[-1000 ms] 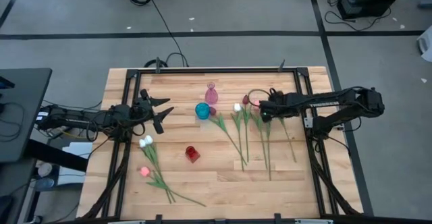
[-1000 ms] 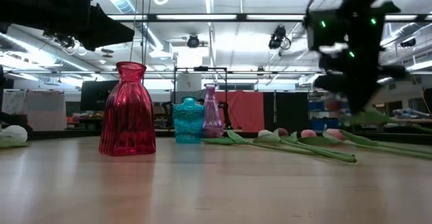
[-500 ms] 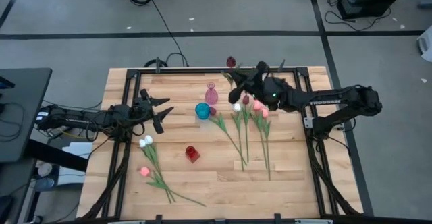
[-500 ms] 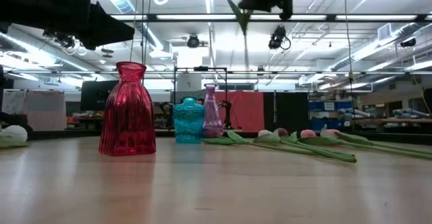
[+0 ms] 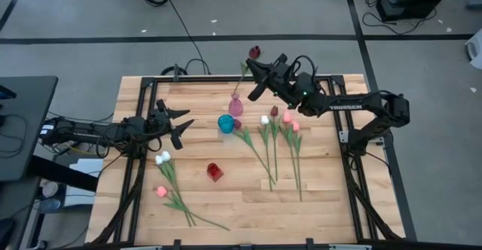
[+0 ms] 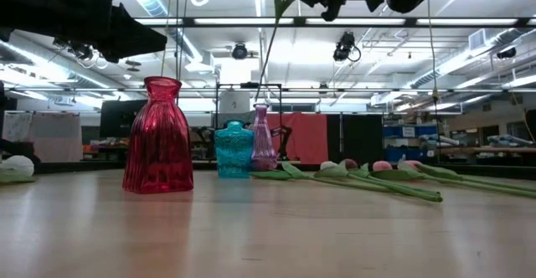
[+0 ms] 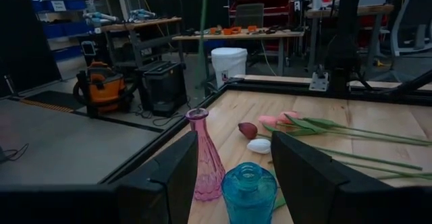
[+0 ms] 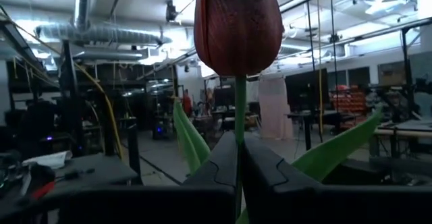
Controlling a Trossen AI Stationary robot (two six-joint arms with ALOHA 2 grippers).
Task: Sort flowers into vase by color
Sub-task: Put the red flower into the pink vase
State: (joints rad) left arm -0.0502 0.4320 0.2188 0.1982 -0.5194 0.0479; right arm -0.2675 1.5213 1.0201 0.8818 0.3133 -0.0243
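Note:
My right gripper (image 5: pixel 256 68) is raised above the table's far side, shut on a dark maroon tulip (image 8: pixel 237 25). The head (image 5: pixel 254 52) is up and the stem (image 6: pixel 270 48) hangs down to the mouth of the tall pink vase (image 5: pixel 236 105). Whether the stem's end is inside the vase, I cannot tell. A teal vase (image 5: pixel 226 123) stands beside the pink one, and a red vase (image 5: pixel 215 172) stands nearer. Pink, white and maroon tulips (image 5: pixel 282 141) lie flat right of the vases. More white and pink ones (image 5: pixel 172 186) lie near left. My left gripper (image 5: pixel 184 122) waits open, left of the teal vase. My right gripper pinches the maroon tulip's stem (image 8: pixel 240 126) just below the head, between its two shut fingers (image 8: pixel 219 163). It comes at the stem from the table's right, roughly level. The tulip is lifted clear and nearly upright, its long stem (image 7: pixel 204 35) hanging below the hold over the pink vase (image 7: pixel 202 156).
A black frame (image 5: pixel 226 79) runs around the wooden table (image 5: pixel 241 205). Bare wood lies along the near edge between the two flower groups. The three vases stand in the middle.
My right gripper has risen from the tulips lying on the right, carrying the maroon tulip. It has moved toward the far edge and left, toward the pink vase. The tulip has been lifted clear off the table and turned upright, and its stem now hangs over that vase.

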